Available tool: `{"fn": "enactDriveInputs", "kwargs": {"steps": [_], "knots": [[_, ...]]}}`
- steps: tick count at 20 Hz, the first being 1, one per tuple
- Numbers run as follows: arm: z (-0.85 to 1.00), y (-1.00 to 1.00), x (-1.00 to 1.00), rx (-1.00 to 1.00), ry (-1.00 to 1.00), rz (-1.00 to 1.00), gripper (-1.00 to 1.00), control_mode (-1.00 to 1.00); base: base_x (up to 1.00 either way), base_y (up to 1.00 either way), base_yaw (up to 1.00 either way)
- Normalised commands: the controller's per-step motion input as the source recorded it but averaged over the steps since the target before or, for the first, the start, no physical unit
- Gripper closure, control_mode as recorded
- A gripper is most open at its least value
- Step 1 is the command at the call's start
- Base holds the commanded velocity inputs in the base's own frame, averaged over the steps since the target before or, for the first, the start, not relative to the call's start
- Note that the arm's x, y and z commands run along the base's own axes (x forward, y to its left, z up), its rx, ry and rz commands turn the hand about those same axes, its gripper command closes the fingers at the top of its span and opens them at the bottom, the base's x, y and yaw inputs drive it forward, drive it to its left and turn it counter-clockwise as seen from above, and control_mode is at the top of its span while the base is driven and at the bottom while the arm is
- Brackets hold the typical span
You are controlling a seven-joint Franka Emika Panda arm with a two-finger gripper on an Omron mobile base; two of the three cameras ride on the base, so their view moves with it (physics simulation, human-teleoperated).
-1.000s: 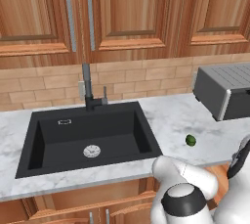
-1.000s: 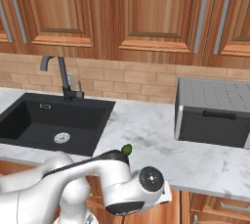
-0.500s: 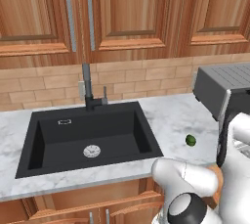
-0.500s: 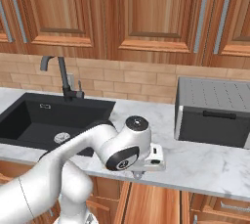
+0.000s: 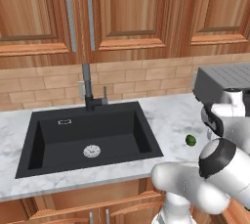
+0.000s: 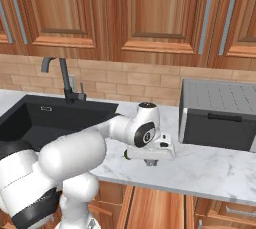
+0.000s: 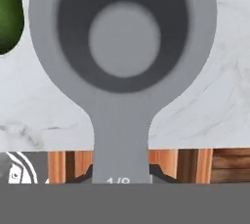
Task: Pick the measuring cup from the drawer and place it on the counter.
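My gripper (image 6: 149,162) hangs over the counter's (image 6: 215,170) front edge, fingers clamped on the handle of the measuring cup (image 7: 123,37). In the hand view its grey bowl faces me, above white marble, handle running down to 6 o'clock. The green fruit (image 7: 9,15) sits at 9 o'clock of the bowl. The black sink (image 5: 90,137) lies to my left.
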Motion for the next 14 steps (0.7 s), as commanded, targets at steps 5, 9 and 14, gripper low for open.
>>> {"fn": "enactDriveInputs", "kwargs": {"steps": [5,9,14], "knots": [[-0.76,-0.03,0.34,0.0,0.06,-0.01,1.0,-1.0,0.0,0.0,0.0],[-0.81,0.0,0.06,0.0,0.0,0.0,1.0,-1.0,0.0,0.0,0.0],[-0.43,0.0,-0.13,0.01,-0.07,0.0,-1.0,-1.0,0.0,0.0,0.0]]}}
